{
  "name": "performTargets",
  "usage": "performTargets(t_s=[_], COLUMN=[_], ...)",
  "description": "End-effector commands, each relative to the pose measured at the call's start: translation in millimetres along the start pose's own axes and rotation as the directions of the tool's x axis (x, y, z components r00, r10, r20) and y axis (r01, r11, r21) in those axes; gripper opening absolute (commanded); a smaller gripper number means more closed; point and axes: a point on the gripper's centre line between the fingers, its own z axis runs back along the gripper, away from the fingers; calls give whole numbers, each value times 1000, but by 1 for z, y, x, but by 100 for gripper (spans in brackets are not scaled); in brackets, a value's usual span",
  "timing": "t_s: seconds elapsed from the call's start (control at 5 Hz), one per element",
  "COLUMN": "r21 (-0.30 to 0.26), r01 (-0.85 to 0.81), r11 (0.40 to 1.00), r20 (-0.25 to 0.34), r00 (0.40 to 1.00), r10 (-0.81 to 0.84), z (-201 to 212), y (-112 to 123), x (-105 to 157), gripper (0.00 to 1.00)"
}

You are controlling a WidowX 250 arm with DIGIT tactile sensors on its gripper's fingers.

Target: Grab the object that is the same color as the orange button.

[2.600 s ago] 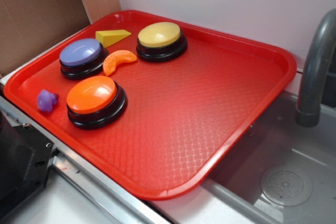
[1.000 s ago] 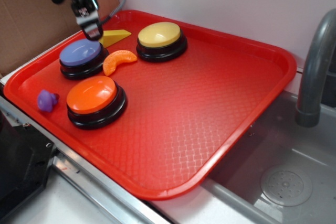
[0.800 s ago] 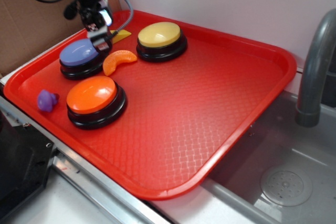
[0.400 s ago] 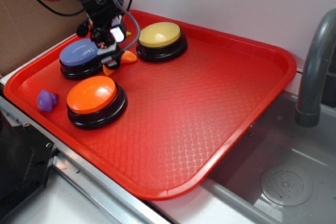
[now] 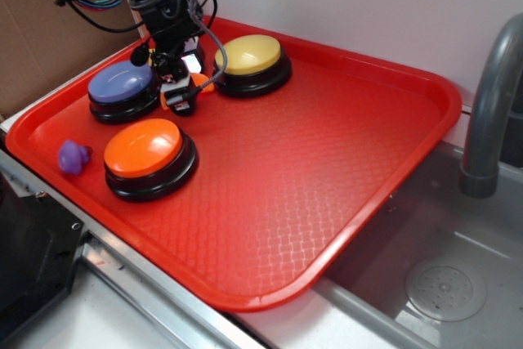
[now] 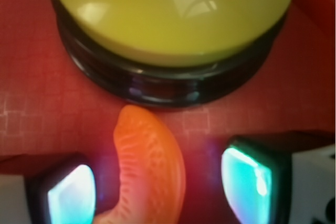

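Observation:
The orange-slice toy (image 6: 149, 166) lies on the red tray (image 5: 327, 169), between my two glowing fingertips in the wrist view. Gaps show on both sides of it, so the jaws are open around it and not touching. In the exterior view my gripper (image 5: 181, 87) is down at the tray between the purple-topped button (image 5: 122, 87) and the yellow-topped button (image 5: 248, 56), and hides most of the slice (image 5: 201, 82). The orange button (image 5: 145, 151) sits nearer the front left, apart from the gripper.
The yellow-topped button (image 6: 168, 30) stands just beyond the slice. A small purple toy (image 5: 73, 155) lies by the tray's left rim. A grey faucet (image 5: 490, 104) and sink (image 5: 441, 284) are at the right. Cardboard stands behind at the left.
The arm came in from the upper left and lowered onto the tray. The gripper moved from above the purple-topped button down around the orange slice, hiding the yellow wedge.

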Motion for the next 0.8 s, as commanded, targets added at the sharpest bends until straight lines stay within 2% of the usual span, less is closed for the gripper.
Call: performTargets(t_s=[0.0,0.4,0.6], r21=[30,44,73], r01=[3,-20,-65], r11=[1000,999,995], r20=[-9,-10,8], r00=[1000,1000,998], r10=[-3,20,65], z=[3,9,29], y=[2,6,9], x=[17,17,16], gripper=[0,0,0])
